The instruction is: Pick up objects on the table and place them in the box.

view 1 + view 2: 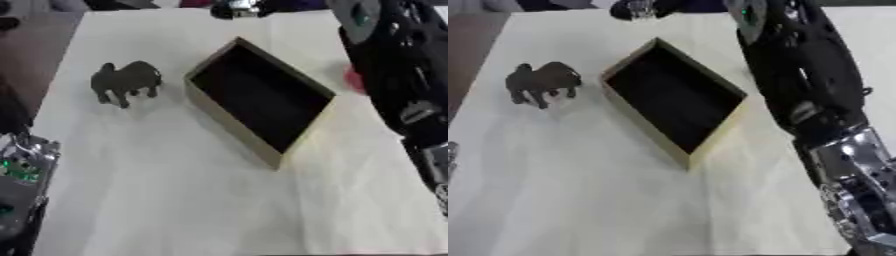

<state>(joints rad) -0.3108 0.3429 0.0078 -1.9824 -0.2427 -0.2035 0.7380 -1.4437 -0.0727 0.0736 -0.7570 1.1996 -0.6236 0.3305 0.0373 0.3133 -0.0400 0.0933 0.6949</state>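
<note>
One toy animal, dark and four-legged, stands upright on the white table, left of the box and apart from it. I see the box lying askew at mid-table, tan walls, dark inside, with nothing I can make out in it. A red shape peeps out just beyond the box's right side, mostly hidden behind my right arm. That arm comes down the right edge of both views, black above, silver joints lower; its hand is mostly out of view. At the lower left, a silver and green part of my left arm shows; I cannot tell how that hand is set.
</note>
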